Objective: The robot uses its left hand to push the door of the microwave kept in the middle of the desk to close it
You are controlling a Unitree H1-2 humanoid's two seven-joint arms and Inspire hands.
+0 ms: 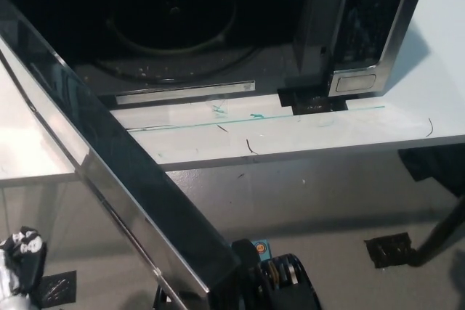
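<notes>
1. The microwave (218, 27) filled the upper frame, its dark cavity open with a round turntable inside.
2. Its glossy dark door (109, 179) stood wide open, running diagonally from upper left to bottom centre.

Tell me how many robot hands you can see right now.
1. The white left robot hand is at the lower left, low beside the open microwave door and not touching it. The black right robot hand is out of view.
</notes>
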